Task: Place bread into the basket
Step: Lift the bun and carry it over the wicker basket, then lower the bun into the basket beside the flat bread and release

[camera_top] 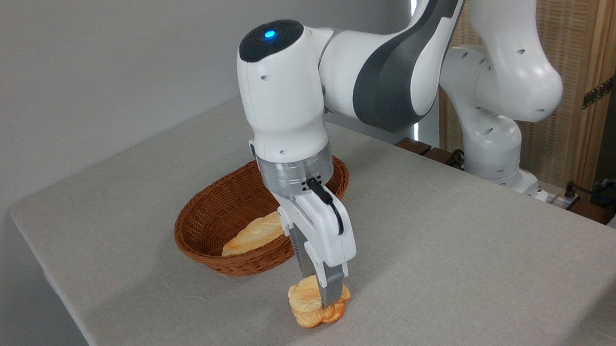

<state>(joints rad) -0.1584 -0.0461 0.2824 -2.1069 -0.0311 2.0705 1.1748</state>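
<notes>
The bread (306, 306), a small lumpy bun with a pale top and orange-brown edges, is at the table's near side, just in front of the basket. My gripper (319, 289) points straight down with its fingers closed on the bun from both sides; the near finger (331, 289) covers part of it. I cannot tell whether the bun's underside still touches the cloth. The basket (204, 222), oval reddish-brown wicker, sits behind and to the left of the bun, partly hidden by my wrist.
A long pale braided loaf (250, 235) lies inside the basket. The table's front-left edge (70, 310) runs well away from the bun. My arm's base (491, 151) stands at the back right, with a wicker screen behind it.
</notes>
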